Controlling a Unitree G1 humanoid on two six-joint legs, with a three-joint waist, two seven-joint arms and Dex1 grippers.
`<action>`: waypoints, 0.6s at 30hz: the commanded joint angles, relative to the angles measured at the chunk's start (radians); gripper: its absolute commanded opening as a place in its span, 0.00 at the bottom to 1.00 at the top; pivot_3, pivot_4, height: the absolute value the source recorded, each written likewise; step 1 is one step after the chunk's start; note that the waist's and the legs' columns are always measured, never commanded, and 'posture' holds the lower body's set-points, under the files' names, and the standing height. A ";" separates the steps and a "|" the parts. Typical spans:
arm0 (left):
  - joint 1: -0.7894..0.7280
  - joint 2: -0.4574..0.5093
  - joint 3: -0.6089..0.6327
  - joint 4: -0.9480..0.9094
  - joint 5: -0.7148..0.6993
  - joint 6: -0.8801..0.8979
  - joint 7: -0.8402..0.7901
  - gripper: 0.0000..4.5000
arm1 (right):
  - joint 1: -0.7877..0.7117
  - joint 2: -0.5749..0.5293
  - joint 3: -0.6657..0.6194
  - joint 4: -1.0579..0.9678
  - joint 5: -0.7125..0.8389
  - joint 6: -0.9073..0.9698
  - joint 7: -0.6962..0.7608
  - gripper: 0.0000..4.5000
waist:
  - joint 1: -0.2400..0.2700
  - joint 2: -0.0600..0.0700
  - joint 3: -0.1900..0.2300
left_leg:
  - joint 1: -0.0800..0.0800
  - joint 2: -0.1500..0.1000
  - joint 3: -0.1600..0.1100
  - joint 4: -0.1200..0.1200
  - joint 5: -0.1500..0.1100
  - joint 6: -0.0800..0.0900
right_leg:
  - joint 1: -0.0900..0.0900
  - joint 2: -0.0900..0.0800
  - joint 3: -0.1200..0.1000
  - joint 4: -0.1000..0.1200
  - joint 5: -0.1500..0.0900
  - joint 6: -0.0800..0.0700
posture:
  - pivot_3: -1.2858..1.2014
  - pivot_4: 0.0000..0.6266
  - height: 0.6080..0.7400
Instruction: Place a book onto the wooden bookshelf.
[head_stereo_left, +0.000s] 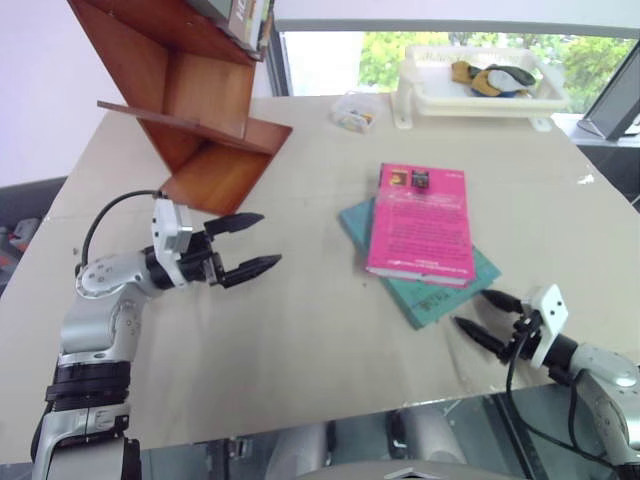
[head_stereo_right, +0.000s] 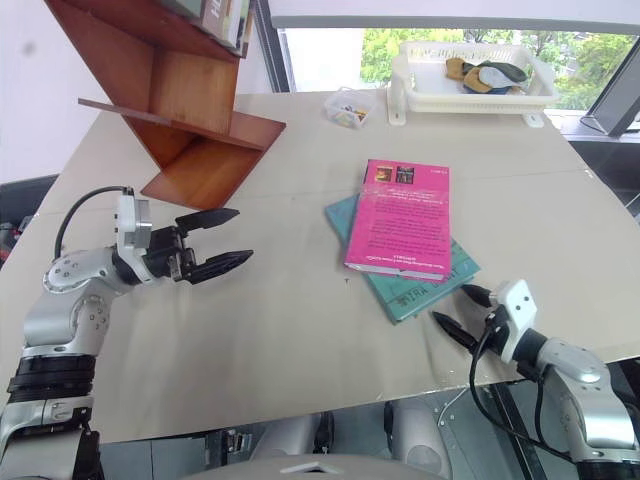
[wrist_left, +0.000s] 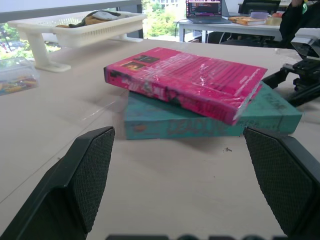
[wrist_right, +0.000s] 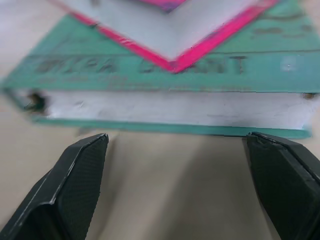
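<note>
- The shelf (head_stereo_left: 205, 110) stands at the table's (head_stereo_left: 300, 330) far left corner, its slanted boards open toward the middle; books already sit on its upper board, so a careless drop there could knock them or slide back off the slope
- The left gripper (head_stereo_left: 245, 245) hovers over the table just in front of the shelf, fingers spread wide, holding nothing; it points across at the books, and a sweep from there could push the stack instead of lifting it
- The pink book (head_stereo_left: 420, 222) lies flat on a teal book (head_stereo_left: 440, 290) right of centre, well apart from the shelf; its wrap looks glossy, so I judge it may slip in a pinch
- The right gripper (head_stereo_left: 488, 312) sits low by the stack's near corner, fingers apart and empty, lined up with the teal book's edge; closing at that height would likely take the wrong book, or both
- A white tray (head_stereo_left: 480, 100) stands far right, out of the way
</note>
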 joint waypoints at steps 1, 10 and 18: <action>-0.016 0.001 0.003 -0.009 -0.001 -0.014 -0.001 0.99 | 0.065 -0.031 0.059 -0.024 0.011 0.048 0.064 1.00 | 0.002 0.000 0.000 | 0.000 0.000 0.000 0.000 0.000 0.000 | 0.000 0.000 0.000 0.000 0.000 0.000 | 0.52 0.24 1.00; -0.010 0.007 0.012 -0.011 -0.005 -0.016 -0.002 0.99 | -0.013 -0.110 -0.199 0.115 -0.006 -0.032 -0.058 1.00 | 0.020 0.001 0.001 | -0.002 -0.005 0.000 0.001 0.000 0.000 | 0.000 -0.006 -0.001 -0.002 0.000 0.000 | 0.52 0.24 1.00; 0.014 0.014 0.025 -0.030 -0.012 -0.012 -0.001 0.99 | -0.307 -0.053 -0.219 0.148 -0.131 0.000 -0.393 1.00 | 0.014 0.007 0.005 | -0.004 -0.006 0.002 0.000 0.001 -0.001 | -0.004 -0.005 0.001 0.000 0.001 0.001 | 0.52 0.24 1.00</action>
